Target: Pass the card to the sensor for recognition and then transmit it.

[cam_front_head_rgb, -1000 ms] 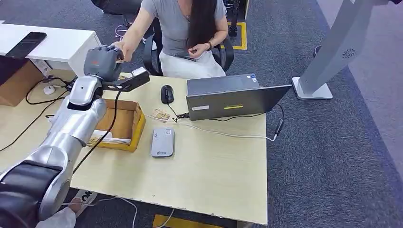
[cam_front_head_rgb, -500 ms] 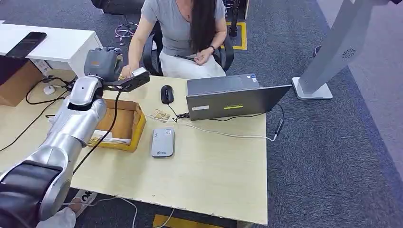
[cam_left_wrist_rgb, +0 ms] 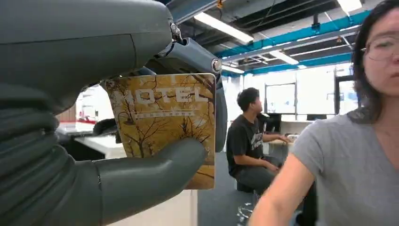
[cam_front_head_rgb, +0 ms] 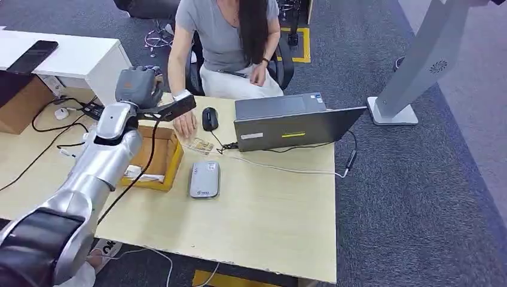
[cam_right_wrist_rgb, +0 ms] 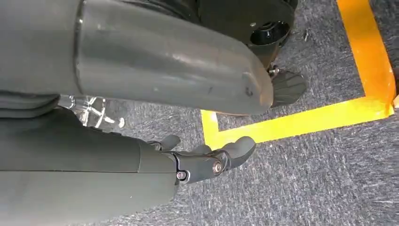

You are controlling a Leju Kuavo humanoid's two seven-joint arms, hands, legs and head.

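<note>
My left hand (cam_front_head_rgb: 139,85) is raised above the far edge of the table, beside the cardboard box (cam_front_head_rgb: 172,160). In the left wrist view it pinches a golden card (cam_left_wrist_rgb: 164,113) with a tree pattern and hotel lettering between the thumb (cam_left_wrist_rgb: 141,174) and the fingers. The grey flat sensor (cam_front_head_rgb: 204,179) lies on the table to the right of the box, well below my hand. My right hand (cam_right_wrist_rgb: 207,157) hangs over the carpet with its fingers apart and holds nothing.
A person (cam_front_head_rgb: 224,36) sits across the table, one hand (cam_front_head_rgb: 186,123) resting on it by the black mouse (cam_front_head_rgb: 209,118). A few cards (cam_front_head_rgb: 201,145) lie beside a cable. An open laptop (cam_front_head_rgb: 293,122) stands to the right. A white kiosk stand (cam_front_head_rgb: 412,72) is on the floor.
The person's hand left my left hand and dropped to the table beside the mouse. My left hand shifted a little to the right.
</note>
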